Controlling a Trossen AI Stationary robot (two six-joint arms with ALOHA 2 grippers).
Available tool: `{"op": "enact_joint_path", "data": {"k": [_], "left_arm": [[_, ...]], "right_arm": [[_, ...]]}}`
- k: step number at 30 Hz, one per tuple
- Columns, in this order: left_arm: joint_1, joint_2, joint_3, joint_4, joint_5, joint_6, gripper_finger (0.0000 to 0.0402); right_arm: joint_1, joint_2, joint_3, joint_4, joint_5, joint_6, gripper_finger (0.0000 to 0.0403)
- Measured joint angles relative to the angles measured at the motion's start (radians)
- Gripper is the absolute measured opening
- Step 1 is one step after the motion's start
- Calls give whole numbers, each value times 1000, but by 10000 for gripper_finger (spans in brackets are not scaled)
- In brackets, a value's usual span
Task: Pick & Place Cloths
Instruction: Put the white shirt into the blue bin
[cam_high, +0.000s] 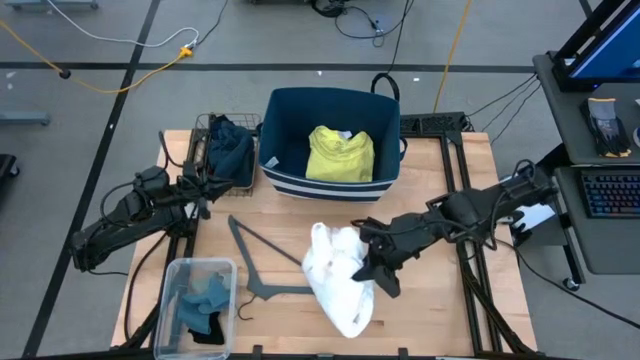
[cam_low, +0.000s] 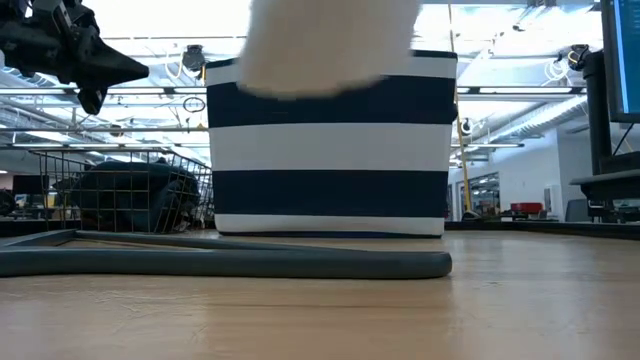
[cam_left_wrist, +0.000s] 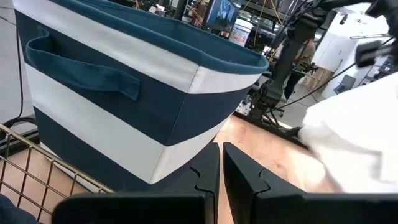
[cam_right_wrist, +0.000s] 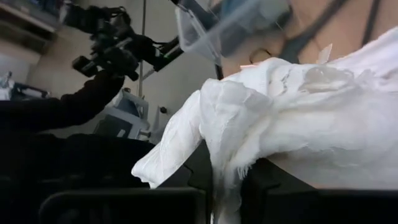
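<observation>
Right fingers clamped on the white cloth; left fingers together and empty.

High view: the right gripper (cam_high: 372, 262) pinches the white cloth (cam_high: 338, 280), which hangs from its fingers above the tabletop (cam_high: 440, 300) and the grey hanger (cam_high: 262, 262); a yellow cloth (cam_high: 340, 154) lies in the striped bin (cam_high: 275, 150) beyond them. The left gripper (cam_high: 205, 185) is near the wire basket (cam_high: 205, 128). Low view: white fabric hangs before the bin. Left wrist view: fingers (cam_left_wrist: 208, 180) closed, bin just ahead. Right wrist view: cloth bunched between the fingers (cam_right_wrist: 267, 177).
</observation>
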Motion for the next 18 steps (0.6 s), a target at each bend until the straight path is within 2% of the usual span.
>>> {"op": "enact_joint_path", "data": {"k": [6,10,18], "left_arm": [[0,0,0,0,0,-3,21],[0,0,0,0,0,-3,21],[0,0,0,0,0,-6,21]], "right_arm": [[-33,65,244,-128,0,-137,28],[-93,64,334,-123,-2,-238,28],[-251,63,511,-269,-23,-437,28]]}}
